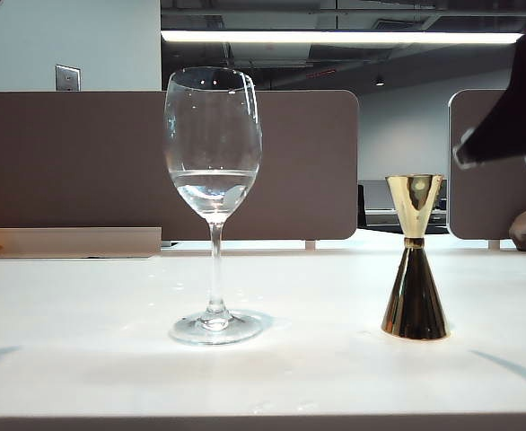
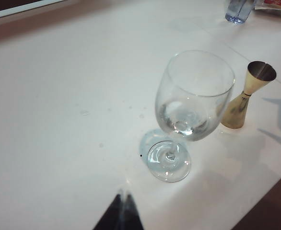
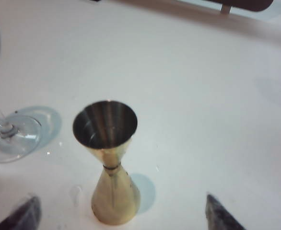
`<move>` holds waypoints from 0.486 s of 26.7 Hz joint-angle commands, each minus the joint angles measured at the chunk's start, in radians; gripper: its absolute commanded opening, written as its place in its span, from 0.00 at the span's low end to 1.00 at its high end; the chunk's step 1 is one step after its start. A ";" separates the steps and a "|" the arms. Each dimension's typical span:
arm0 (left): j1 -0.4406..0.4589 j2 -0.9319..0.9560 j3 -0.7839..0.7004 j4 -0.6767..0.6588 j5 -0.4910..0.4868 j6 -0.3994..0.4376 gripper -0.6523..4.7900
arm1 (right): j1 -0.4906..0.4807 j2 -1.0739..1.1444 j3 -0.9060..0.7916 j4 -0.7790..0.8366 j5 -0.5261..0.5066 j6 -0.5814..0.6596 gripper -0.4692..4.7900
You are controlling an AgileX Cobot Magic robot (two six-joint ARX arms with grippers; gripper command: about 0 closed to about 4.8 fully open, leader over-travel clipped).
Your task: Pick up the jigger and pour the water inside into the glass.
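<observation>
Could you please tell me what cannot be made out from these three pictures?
- Water in the jigger: the right wrist view shows only a dark interior; the exterior view shows an opaque wall.
- Left gripper: cut off by the left wrist view's edge; jaws unreadable.
- Right gripper: only two tips show at the edge, wide apart, around nothing.
- Bottle: cropped at the left wrist view's edge, beyond the glass.

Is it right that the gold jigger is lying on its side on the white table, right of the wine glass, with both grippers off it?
Not quite. The jigger stands upright, as the exterior view shows. It is right of the glass, untouched.
</observation>
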 commanded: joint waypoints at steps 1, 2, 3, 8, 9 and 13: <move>-0.001 0.000 0.003 0.006 0.000 0.003 0.11 | 0.002 -0.062 0.003 0.003 -0.001 0.046 0.93; -0.001 0.000 0.003 0.006 0.000 0.003 0.11 | 0.002 -0.103 0.003 -0.016 -0.002 0.057 0.92; -0.001 0.000 0.003 0.006 0.001 0.003 0.11 | 0.002 -0.132 0.003 -0.032 -0.002 0.056 0.87; -0.001 0.000 0.003 0.006 0.000 0.003 0.11 | 0.002 -0.253 0.003 -0.089 -0.001 0.056 0.52; -0.001 0.000 0.003 0.006 0.000 0.003 0.11 | 0.002 -0.275 0.003 -0.095 -0.001 0.056 0.40; -0.001 -0.009 0.003 0.006 -0.003 0.003 0.11 | 0.002 -0.332 0.003 -0.128 -0.002 0.056 0.12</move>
